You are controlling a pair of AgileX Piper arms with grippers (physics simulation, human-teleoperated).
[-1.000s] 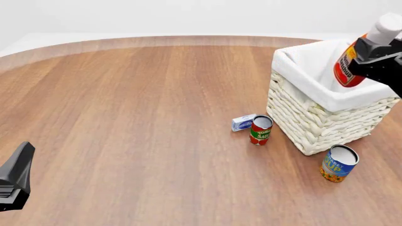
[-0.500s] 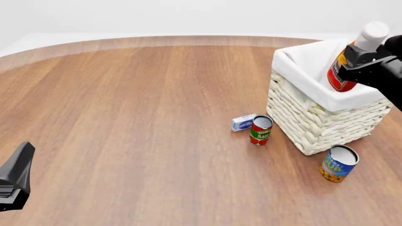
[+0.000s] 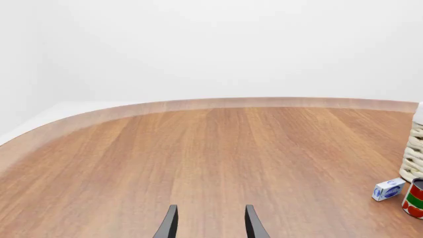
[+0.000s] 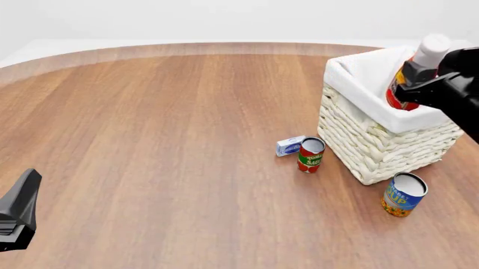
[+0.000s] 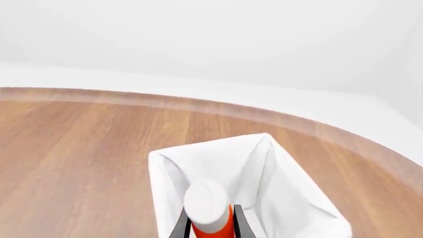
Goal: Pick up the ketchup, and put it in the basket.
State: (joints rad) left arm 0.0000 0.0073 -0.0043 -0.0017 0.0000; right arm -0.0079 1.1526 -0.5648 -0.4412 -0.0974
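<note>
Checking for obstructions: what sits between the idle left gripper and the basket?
In the front view, bare wooden table mostly; near the basket stand a small blue-white box and the tomato sauce can. Left gripper is far off.

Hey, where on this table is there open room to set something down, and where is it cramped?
Bare wood spans the table left of the small white box. It is cramped around the basket, where the red-green can and blue-yellow can stand close by.

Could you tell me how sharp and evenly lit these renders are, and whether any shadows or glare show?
Front view: sharp throughout, flat even light, only faint soft shadows under the small red-green can and the cream woven wicker basket, no glare. Right wrist view: the red-orange ketchup squeeze bottle is cropped at the edge; its white cap looks soft. Left wrist view: crisp, the wooden table evenly lit.
</note>
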